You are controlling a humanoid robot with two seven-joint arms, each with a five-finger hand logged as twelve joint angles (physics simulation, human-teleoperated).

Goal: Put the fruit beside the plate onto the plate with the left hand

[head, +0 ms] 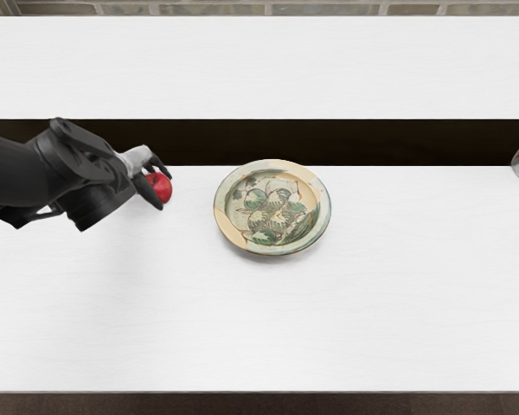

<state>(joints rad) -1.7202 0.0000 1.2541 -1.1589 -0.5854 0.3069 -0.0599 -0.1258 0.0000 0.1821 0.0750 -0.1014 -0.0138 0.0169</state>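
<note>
Partly hidden, fruit [160, 186] (red) sits in left hand [144, 176].

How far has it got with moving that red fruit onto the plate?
Reaching and gripping look done: the left hand is curled around the red fruit. In hand: the fruit, held left of the plate. To do: carrying it over and setting it down.

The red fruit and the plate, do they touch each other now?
Apart. The head view shows a strip of bare white table between the red fruit, held in the left hand, and the rim of the plate.
</note>
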